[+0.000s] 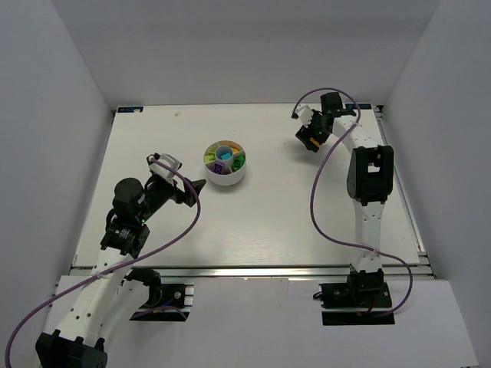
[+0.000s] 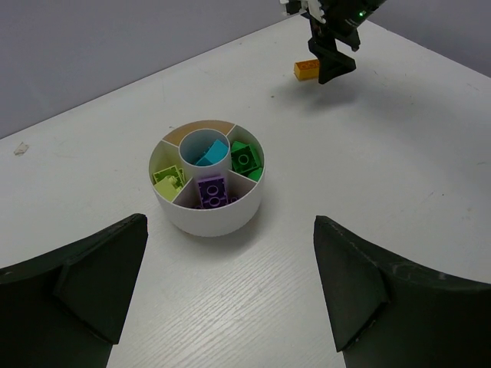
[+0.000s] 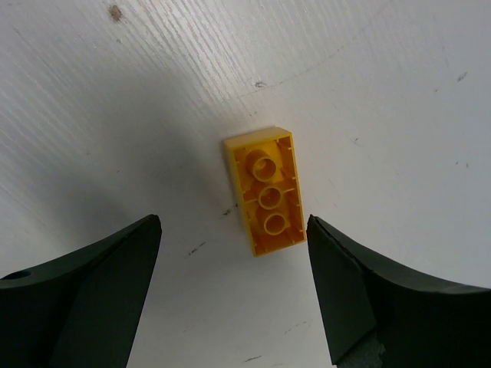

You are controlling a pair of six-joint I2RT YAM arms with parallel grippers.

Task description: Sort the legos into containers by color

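The round white divided dish (image 1: 225, 178) stands mid-table; in the left wrist view (image 2: 207, 218) its sections hold a lime brick (image 2: 169, 178), a purple brick (image 2: 211, 190) and a green brick (image 2: 245, 157), with a cyan brick (image 2: 207, 157) in the central well. One section at the back holds an orange brick. My left gripper (image 1: 198, 185) is open and empty just left of the dish, which it faces (image 2: 229, 230). My right gripper (image 1: 309, 142) is open and hovers over an orange brick (image 3: 265, 192) that lies underside up on the table, between the fingers but untouched. The brick also shows in the left wrist view (image 2: 306, 70).
White walls enclose the table on the left, back and right. The right arm's purple cable (image 1: 316, 192) loops over the table right of centre. A small speck (image 2: 21, 149) lies on the table far left of the dish.
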